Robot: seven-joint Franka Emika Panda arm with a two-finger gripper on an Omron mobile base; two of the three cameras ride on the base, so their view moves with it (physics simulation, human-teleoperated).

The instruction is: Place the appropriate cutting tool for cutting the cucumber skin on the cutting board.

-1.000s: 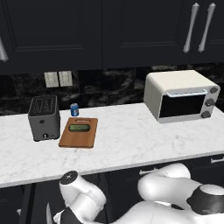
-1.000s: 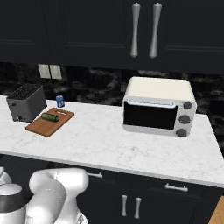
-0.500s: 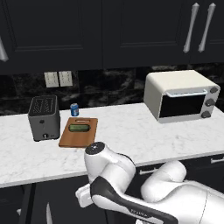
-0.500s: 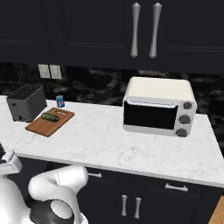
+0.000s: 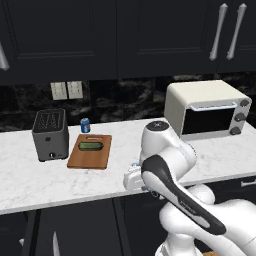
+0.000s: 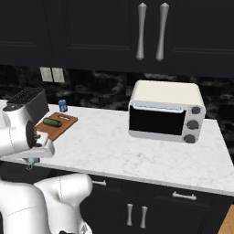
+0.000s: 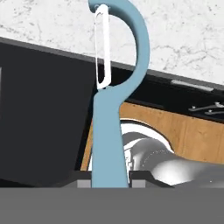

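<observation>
Gripping the light-blue peeler (image 7: 114,100) by its handle, loop head outward for carrying, the end effector (image 7: 109,181) is clamped on it at frame center, cutting board (image 5: 90,151) with cucumber (image 5: 91,146) mid-left on surface (image 5: 60,175).

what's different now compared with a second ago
The arm has swung up from below the counter edge, carrying the gripper to counter height, shut on the light-blue peeler. The cucumber on the cutting board, toaster, can and toaster oven stayed put.
</observation>
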